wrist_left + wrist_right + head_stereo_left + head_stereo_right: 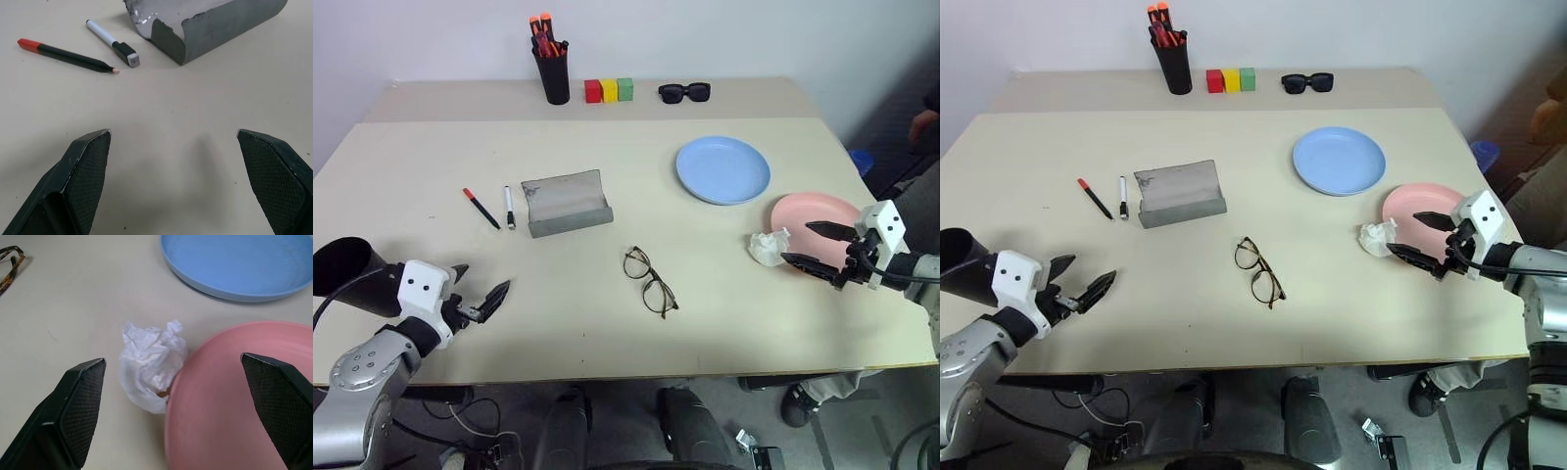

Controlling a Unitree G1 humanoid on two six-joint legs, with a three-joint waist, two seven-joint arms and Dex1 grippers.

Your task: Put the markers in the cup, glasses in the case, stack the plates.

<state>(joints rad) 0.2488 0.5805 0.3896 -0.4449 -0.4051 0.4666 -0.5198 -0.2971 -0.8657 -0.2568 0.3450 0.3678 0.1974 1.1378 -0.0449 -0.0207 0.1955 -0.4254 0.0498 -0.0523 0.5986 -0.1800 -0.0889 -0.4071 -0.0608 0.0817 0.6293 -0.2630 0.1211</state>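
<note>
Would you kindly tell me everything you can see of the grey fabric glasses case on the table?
The grey fabric-textured glasses case is an oblong hinged box, standing open with its lid raised upright behind the shallow base. The lid's inner face looks scuffed with pale marks near one corner. It rests on the beige table, empty as far as can be seen, just right of the white marker with black ends, which lies apart from it. Neither gripper touches it.

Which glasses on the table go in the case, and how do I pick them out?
Start at the grey case, standing open on the table's middle left. The glasses lie in front of it, towards the robot and slightly right, folded on the bare tabletop. They have thin tortoiseshell frames with round clear lenses, unlike the chunky black sunglasses at the far edge beside the coloured blocks.
</note>
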